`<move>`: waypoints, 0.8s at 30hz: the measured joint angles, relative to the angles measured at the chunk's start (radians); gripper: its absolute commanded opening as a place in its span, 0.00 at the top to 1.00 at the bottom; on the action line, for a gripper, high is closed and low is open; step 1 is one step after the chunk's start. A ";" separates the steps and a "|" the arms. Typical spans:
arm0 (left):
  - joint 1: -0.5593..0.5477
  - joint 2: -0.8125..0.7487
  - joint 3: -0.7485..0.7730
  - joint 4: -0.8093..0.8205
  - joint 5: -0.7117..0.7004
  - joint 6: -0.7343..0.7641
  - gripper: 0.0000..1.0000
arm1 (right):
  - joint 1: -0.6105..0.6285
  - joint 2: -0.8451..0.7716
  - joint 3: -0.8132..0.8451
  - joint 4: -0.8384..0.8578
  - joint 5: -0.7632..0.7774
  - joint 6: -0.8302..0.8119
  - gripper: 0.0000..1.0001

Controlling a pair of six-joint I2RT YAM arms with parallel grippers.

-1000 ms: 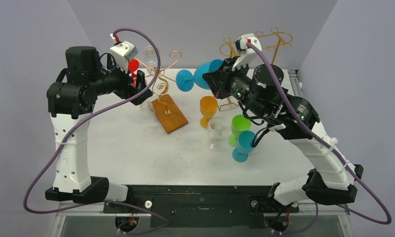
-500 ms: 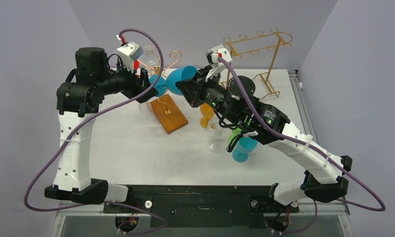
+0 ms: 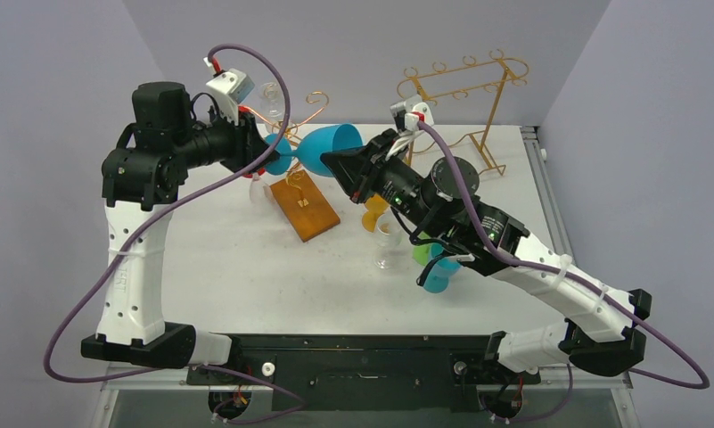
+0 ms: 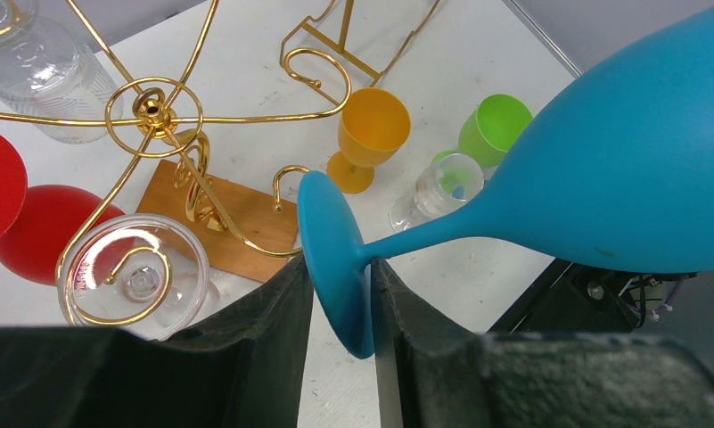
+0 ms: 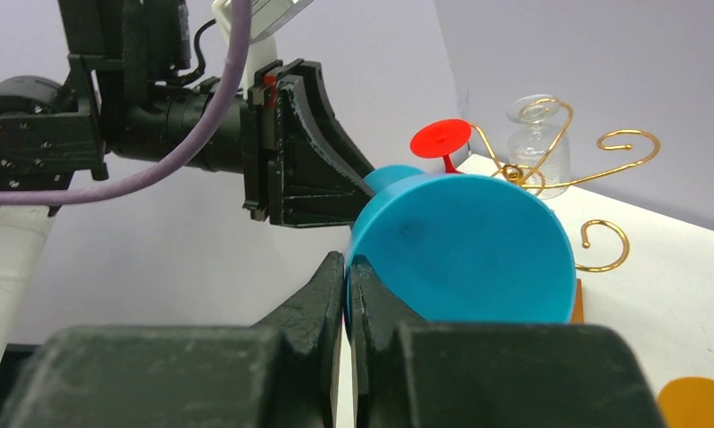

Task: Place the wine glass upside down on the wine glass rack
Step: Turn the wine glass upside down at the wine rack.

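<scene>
two grippers of mine share one blue wine glass (image 3: 328, 149), held on its side in the air just above the wine glass rack (image 4: 152, 111). my left gripper (image 4: 340, 278) has its jaws set narrow on either face of the foot, which fills the gap between them. my right gripper (image 5: 347, 267) is pinched almost flat on the rim of the bowl.

i read this as a handover, foot end going to the left. to do it well, the left hold should be firm before the right lets the rim go, since a thin disc gripped by its faces can swivel under the bowl's weight. then the stem must slide into a free curl with the bowl hanging down. the small hook (image 4: 286, 174) over the rack's wooden base (image 4: 237, 223) looks unoccupied.

in the way: a red glass (image 4: 36, 232) and a clear glass (image 4: 135, 276) sit at curls on the rack's left side, and a second clear glass (image 4: 32, 62) is at its back. to the right of the rack stand an orange glass (image 4: 366, 134), a green glass (image 4: 496, 129) and a small clear glass (image 4: 442, 183). a taller gold frame rack (image 3: 464, 80) stands well apart.
</scene>
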 measured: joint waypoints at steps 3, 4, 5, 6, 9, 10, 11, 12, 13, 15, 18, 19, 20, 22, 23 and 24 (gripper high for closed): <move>0.006 0.004 0.001 0.001 0.014 -0.007 0.64 | 0.005 -0.014 -0.047 0.050 -0.019 0.005 1.00; 0.008 0.006 0.001 0.002 0.017 -0.010 0.67 | 0.005 -0.021 -0.064 0.069 -0.024 0.006 1.00; 0.010 0.008 0.001 0.004 0.019 -0.013 0.74 | 0.006 -0.026 -0.081 0.085 -0.028 0.006 1.00; 0.011 0.010 0.001 0.005 0.020 -0.017 0.85 | 0.007 -0.032 -0.095 0.102 -0.031 0.006 1.00; 0.014 0.018 0.003 0.006 0.024 -0.029 1.00 | 0.008 -0.042 -0.126 0.131 -0.031 0.005 0.88; 0.016 0.021 0.007 0.008 0.028 -0.039 1.00 | 0.010 -0.045 -0.132 0.130 -0.031 0.003 0.80; 0.022 0.024 0.014 0.018 0.025 -0.044 1.00 | 0.011 -0.047 -0.138 0.119 -0.032 0.000 0.71; 0.027 0.026 0.020 0.024 0.021 -0.045 1.00 | 0.011 -0.047 -0.139 0.110 -0.034 0.003 0.63; 0.034 0.026 0.025 0.032 0.014 -0.043 1.00 | 0.011 -0.047 -0.140 0.101 -0.034 -0.002 0.54; 0.041 0.025 0.032 0.048 -0.007 -0.032 1.00 | 0.011 -0.052 -0.140 0.080 -0.033 -0.005 0.40; 0.046 0.014 0.027 0.084 -0.042 0.007 1.00 | 0.003 -0.082 -0.140 0.006 -0.037 -0.020 0.29; 0.048 0.002 0.014 0.110 -0.051 0.021 1.00 | -0.005 -0.097 -0.139 -0.028 -0.044 -0.024 0.26; 0.051 -0.016 -0.009 0.142 -0.057 0.041 1.00 | -0.020 -0.116 -0.137 -0.064 -0.056 -0.024 0.24; 0.053 -0.068 -0.077 0.216 -0.061 0.089 1.00 | -0.077 -0.153 -0.121 -0.143 -0.100 -0.024 0.21; 0.053 -0.104 -0.121 0.257 -0.060 0.121 1.00 | -0.110 -0.165 -0.106 -0.178 -0.119 -0.025 0.19; 0.053 -0.130 -0.146 0.282 -0.056 0.147 1.00 | -0.140 -0.174 -0.087 -0.212 -0.136 -0.026 0.17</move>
